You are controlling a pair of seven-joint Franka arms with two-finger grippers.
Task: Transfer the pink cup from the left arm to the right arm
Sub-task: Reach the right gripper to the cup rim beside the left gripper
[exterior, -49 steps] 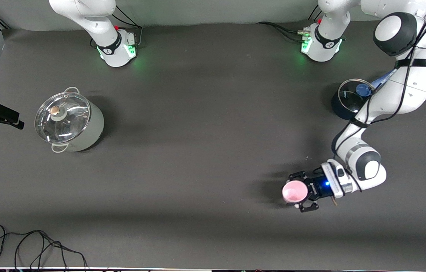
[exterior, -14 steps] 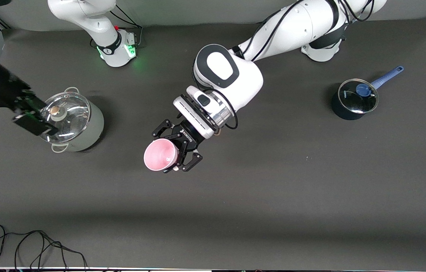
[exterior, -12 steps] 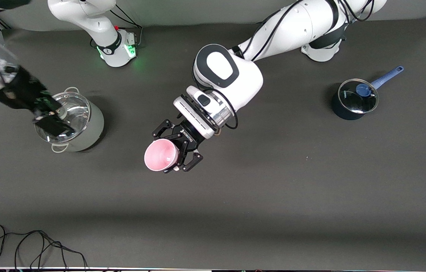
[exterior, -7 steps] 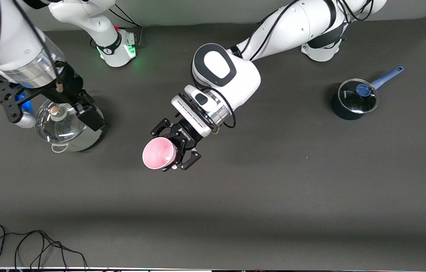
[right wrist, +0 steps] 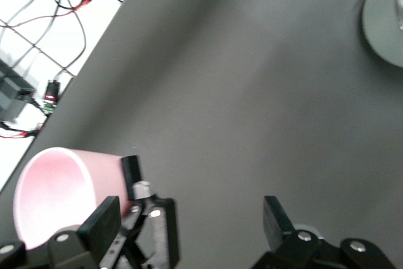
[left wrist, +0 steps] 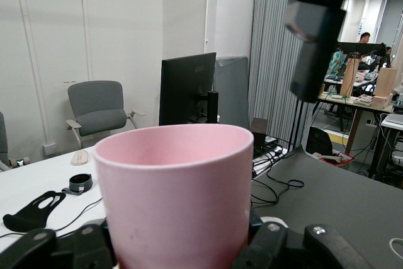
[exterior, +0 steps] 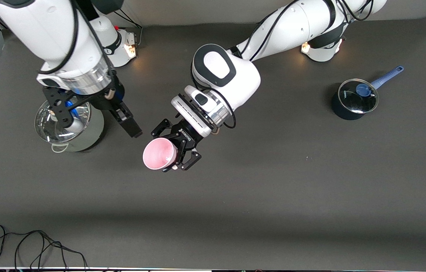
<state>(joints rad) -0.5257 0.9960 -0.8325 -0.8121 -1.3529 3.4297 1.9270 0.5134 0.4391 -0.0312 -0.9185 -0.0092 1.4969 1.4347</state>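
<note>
Dark grey matting covers the table [exterior: 273, 196], which carries two pots and a loose black cable [exterior: 27, 245] at its edge nearest the front camera. Toward the right arm's end stands the large steel stockpot [exterior: 70, 126] with a glass lid; toward the left arm's end, well apart from both grippers, sits the small dark saucepan [exterior: 352, 100] with a blue handle and a blue-knobbed glass lid.

Over the middle of the table hangs the left gripper [exterior: 178, 150], its jaws closed around the lower body of the pink cup [exterior: 160, 154]. That cup is held in the air, tipped so its open mouth faces up toward the front camera, its rim projecting past the fingertips.

Over the stockpot's rim and the mat just beside it, the right gripper [exterior: 95, 119] has its jaws spread wide and grips nothing. One finger [exterior: 126, 122] reaches close to the cup without touching; in the right wrist view the cup [right wrist: 63, 190] lies beside one finger, outside the gap.
</note>
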